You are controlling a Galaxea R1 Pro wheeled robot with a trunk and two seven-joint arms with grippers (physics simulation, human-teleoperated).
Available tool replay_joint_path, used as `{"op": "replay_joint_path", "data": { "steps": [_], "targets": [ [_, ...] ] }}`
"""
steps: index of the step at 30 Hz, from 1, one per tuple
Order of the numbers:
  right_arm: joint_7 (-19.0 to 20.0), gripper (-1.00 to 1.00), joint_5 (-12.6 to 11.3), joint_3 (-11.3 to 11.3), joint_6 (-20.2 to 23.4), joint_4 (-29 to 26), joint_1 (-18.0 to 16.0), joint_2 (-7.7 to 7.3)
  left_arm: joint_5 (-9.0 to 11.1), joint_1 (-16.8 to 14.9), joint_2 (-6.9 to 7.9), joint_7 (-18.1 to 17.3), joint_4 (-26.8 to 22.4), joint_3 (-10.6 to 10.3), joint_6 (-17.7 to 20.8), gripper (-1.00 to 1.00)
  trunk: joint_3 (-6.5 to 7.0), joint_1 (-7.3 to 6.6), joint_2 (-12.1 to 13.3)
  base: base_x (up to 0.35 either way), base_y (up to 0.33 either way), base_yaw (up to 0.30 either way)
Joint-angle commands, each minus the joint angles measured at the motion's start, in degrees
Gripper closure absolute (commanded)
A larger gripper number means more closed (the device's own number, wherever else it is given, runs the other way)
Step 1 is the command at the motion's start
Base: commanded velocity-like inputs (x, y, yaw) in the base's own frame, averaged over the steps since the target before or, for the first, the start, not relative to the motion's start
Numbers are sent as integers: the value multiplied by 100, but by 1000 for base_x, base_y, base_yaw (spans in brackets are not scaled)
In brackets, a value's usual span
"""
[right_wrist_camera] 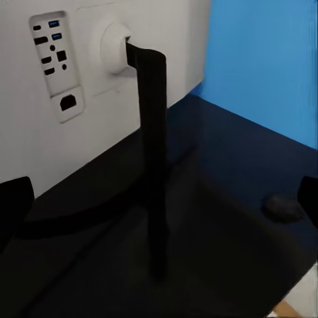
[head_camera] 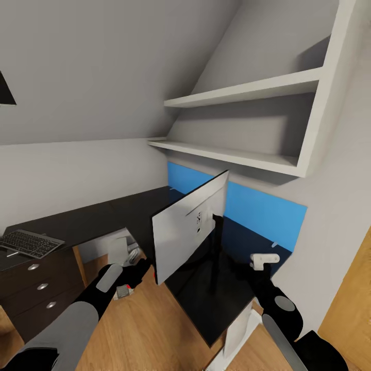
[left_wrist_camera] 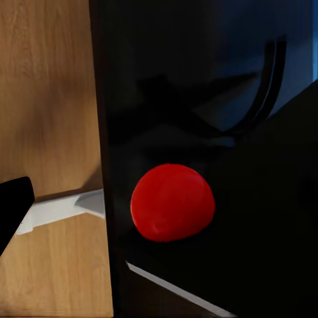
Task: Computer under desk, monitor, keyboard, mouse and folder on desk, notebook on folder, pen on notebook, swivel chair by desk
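Observation:
The monitor (head_camera: 188,229) stands on the glossy black desk (head_camera: 98,219) with its white back toward me, on a thin black stand (right_wrist_camera: 151,152). My left gripper (head_camera: 139,271) is at the monitor's lower left corner. It is open, one black finger (left_wrist_camera: 13,205) is off to the side, and the red dot (left_wrist_camera: 172,202) on the screen fills the gap. My right gripper (head_camera: 251,275) is open behind the monitor, its fingertips (right_wrist_camera: 14,199) spread wide and the stand some way ahead between them. The mouse (right_wrist_camera: 283,207) lies on the desk past the stand. The keyboard (head_camera: 28,242) rests on the desk's far left part. The computer (head_camera: 119,247) sits under the desk.
A blue back panel (head_camera: 263,216) runs behind the desk, with white wall shelves (head_camera: 232,154) above it. Dark drawers (head_camera: 41,288) stand under the keyboard end. Light wood floor (head_camera: 149,324) lies between my arms. A white desk leg (head_camera: 239,335) stands near my right arm.

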Motion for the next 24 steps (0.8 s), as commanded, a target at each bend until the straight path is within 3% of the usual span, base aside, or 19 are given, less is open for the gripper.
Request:
{"op": "replay_joint_path", "data": {
  "steps": [1,13,24],
  "targets": [
    [-55,-100,-46,17,13,-8,-8,-6,65,-1,-2,51,-12,-8,12,-100,-10,-1,-8,-178,-143,0],
    [-58,-100,-46,21,13,-8,0,-1,65,6,-16,-58,-22,-21,6,-100,-10,-1,-8,-55,-48,0],
    [-58,-100,-46,21,13,-8,1,-1,65,6,-18,-119,-23,-23,11,-100,-10,-1,-8,-177,-237,0]
  ]
}}
